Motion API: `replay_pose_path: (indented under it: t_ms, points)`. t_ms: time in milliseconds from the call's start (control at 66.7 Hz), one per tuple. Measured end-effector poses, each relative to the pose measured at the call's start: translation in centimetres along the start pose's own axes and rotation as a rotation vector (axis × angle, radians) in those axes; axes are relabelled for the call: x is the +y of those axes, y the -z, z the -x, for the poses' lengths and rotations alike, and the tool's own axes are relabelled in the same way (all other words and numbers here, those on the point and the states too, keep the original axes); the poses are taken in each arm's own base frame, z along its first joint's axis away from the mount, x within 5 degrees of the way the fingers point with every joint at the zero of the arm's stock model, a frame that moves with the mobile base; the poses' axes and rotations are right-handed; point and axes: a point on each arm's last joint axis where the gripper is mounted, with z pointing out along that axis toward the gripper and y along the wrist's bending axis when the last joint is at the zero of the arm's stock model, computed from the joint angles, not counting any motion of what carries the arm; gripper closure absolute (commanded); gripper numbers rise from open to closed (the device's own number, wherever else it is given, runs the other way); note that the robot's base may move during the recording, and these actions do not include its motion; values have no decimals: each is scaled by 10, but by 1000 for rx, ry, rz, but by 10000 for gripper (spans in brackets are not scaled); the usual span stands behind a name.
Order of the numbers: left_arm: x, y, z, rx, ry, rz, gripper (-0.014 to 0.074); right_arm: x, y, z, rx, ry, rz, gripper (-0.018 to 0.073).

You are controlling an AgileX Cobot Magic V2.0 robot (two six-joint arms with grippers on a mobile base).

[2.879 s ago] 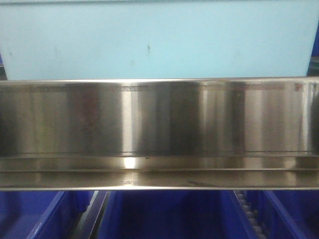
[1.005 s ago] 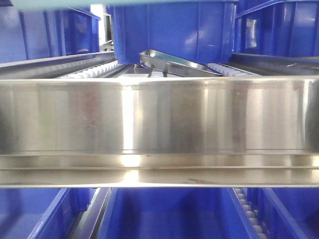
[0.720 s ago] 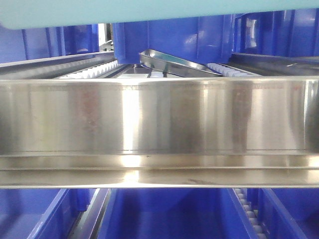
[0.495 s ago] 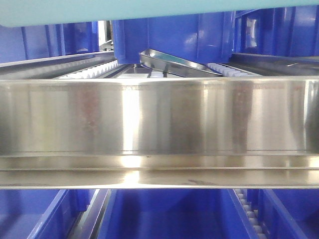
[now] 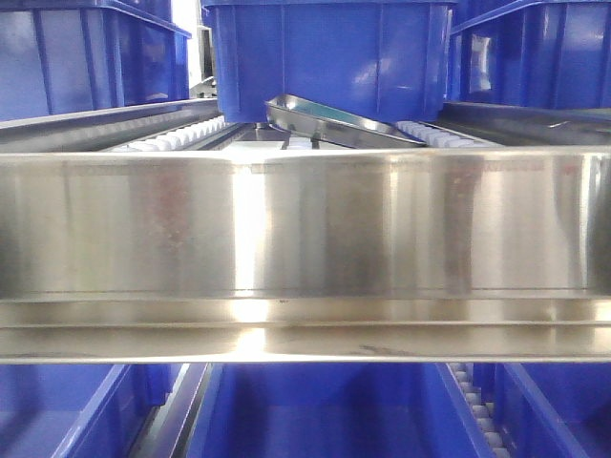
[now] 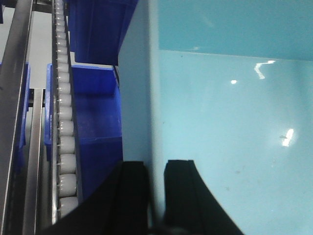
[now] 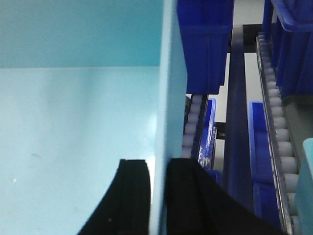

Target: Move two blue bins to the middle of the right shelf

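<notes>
In the left wrist view, a roller track (image 6: 66,122) runs along the left side, and dark blue bins (image 6: 95,122) sit just beside it. To the right of them, the left gripper (image 6: 155,169) pinches the side wall of the pale blue bin (image 6: 225,122). 1 black finger (image 6: 132,196) is outside the wall and 1 is inside.

In the front view, the wide steel rail (image 5: 305,229) of the shelf crosses the whole picture. Behind it there are white rollers (image 5: 172,138) on the left, a tilted steel tray (image 5: 334,119) in the middle, and more dark blue bins above and below the rail.

In the right wrist view, the inside of the pale blue bin (image 7: 73,122) fills the left half. The right gripper (image 7: 157,166) is pressed onto its side wall, with 2 black fingers (image 7: 134,196), 1 on each face. Further right, dark blue bins and roller tracks lie below the held bin.
</notes>
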Motion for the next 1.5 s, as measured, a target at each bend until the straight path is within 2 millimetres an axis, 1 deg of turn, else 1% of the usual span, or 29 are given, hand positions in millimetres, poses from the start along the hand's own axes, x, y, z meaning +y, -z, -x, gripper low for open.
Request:
replay_pose_path:
  t_ms: [150,1499]
  points:
    - [0,-2,-1,12,-3,8,707,0,-3,-1,11,0,-3,725]
    - [1,-2,0,7,-12,16,707,0,-3,-1,9,0,-2,725]
